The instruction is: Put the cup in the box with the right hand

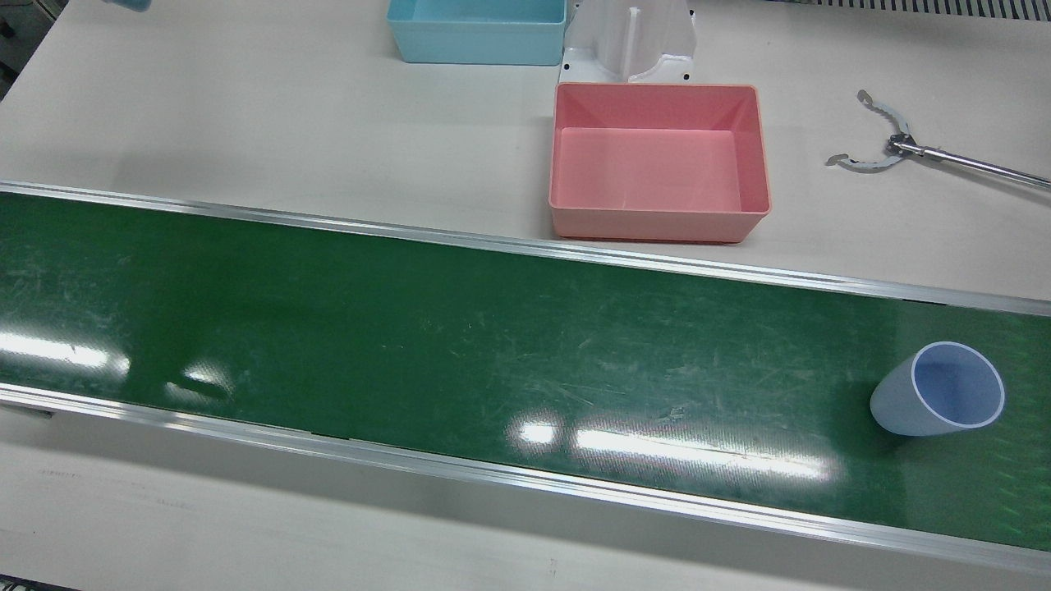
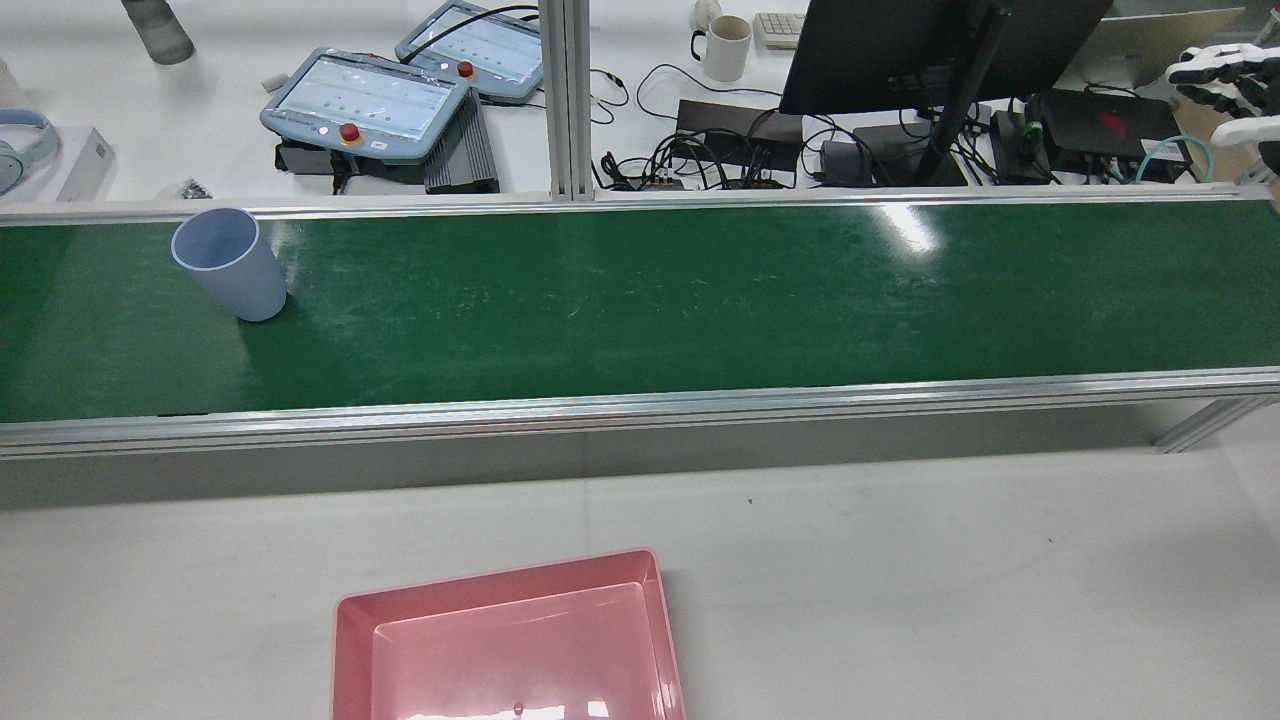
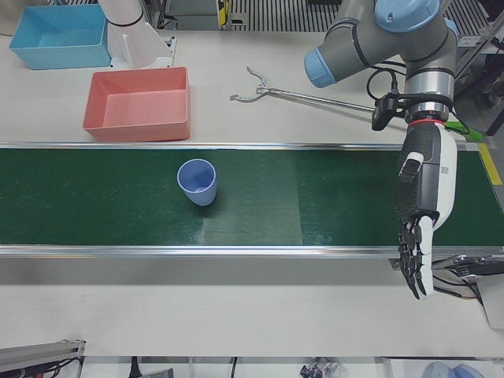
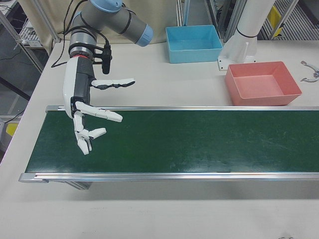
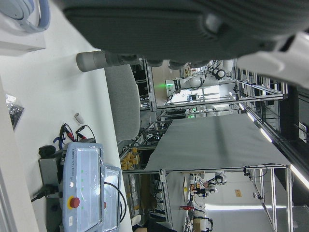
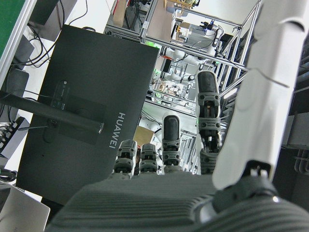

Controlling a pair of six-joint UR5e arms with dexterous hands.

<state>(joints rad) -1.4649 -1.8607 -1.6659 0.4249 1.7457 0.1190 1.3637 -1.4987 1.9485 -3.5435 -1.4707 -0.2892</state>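
A pale blue cup stands upright on the green conveyor belt, on the robot's left half. The empty pink box sits on the white table beside the belt. My right hand hovers open over the opposite end of the belt, fingers spread, far from the cup. My left hand hangs open with fingers pointing down at the belt's front edge, holding nothing, well away from the cup.
A blue box sits behind the pink one, next to a white pedestal. Metal tongs lie on the table. Beyond the belt stand a monitor and teach pendants.
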